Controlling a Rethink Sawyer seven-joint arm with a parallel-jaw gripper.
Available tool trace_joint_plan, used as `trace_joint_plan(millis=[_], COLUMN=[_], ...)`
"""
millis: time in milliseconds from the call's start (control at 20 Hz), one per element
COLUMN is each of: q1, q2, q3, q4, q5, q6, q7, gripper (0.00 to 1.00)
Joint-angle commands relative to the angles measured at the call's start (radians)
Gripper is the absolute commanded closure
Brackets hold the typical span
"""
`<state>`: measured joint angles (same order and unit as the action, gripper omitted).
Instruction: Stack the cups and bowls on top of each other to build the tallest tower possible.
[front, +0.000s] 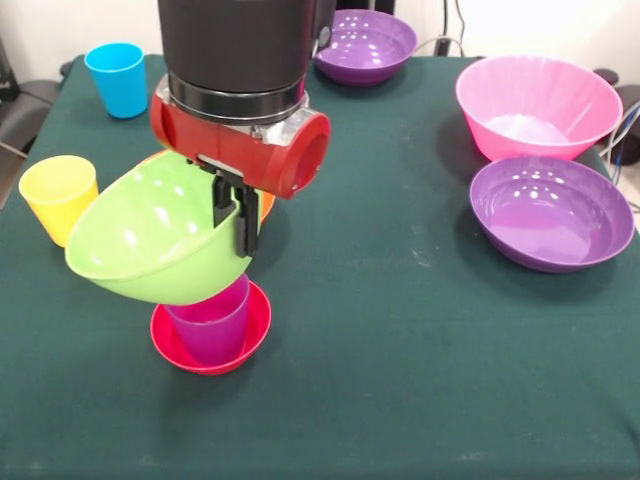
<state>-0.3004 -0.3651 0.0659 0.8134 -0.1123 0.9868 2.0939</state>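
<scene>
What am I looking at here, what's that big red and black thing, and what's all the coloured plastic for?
The red and black thing is a robot arm reaching down over a table with a green cloth. This one picture is taken from across the table, facing the robot. At the arm's tip is a black pincer, shut on the rim of a lime green bowl, which hangs tilted just above a purple cup. That cup stands in a small red bowl; together they look like the start of a tower.

Elsewhere on the cloth are a yellow cup, a blue cup, two purple bowls and a big pink bowl. A bit of orange shows behind the green bowl.
</scene>
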Motion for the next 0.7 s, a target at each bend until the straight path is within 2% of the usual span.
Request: trace_joint_plan(millis=[50, 700], q1=[-0.013, -0.008], q2=[0.020, 0.016], q3=[0.093, 0.090], q4=[-0.019, 0.048], q5=[-0.068, -0.068], q6=[0.111, 0.025], q7=[-0.302, -0.260], gripper=[1.00, 1.00])
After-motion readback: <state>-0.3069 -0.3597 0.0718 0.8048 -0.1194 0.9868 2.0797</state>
